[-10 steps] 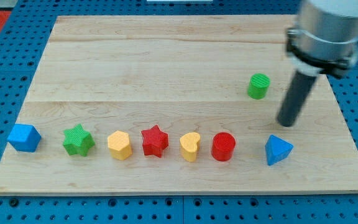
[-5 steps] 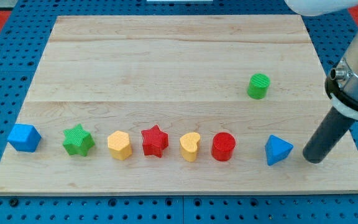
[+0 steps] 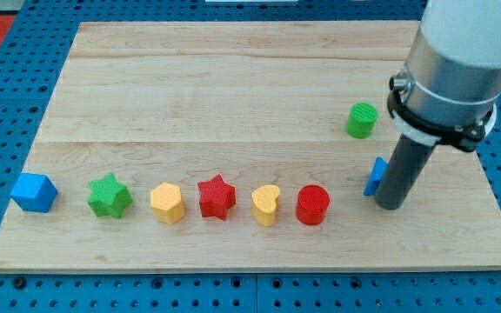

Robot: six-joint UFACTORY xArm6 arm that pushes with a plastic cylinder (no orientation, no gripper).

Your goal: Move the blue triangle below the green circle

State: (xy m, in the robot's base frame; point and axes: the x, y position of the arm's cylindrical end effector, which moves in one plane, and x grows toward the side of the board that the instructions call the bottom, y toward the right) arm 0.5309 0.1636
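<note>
The arm carried no gripper, so nothing was held; my tip (image 3: pixel 390 205) rested on the board in the right part of the frame, pressed against the right side of the blue triangle (image 3: pixel 375 176), which it partly hid. The triangle lay just below and slightly to the right of the green circle (image 3: pixel 363 120), near it but apart. On that evidence the task appeared largely done; a small nudge toward the left would square it under the circle. The other blocks sat in a row along the lower part of the wooden board (image 3: pixel 233 87): blue cube (image 3: pixel 34 192), green star (image 3: pixel 110 196), yellow hexagon (image 3: pixel 167 203), red star (image 3: pixel 217 196), yellow heart (image 3: pixel 267 205), red cylinder (image 3: pixel 312 205).
</note>
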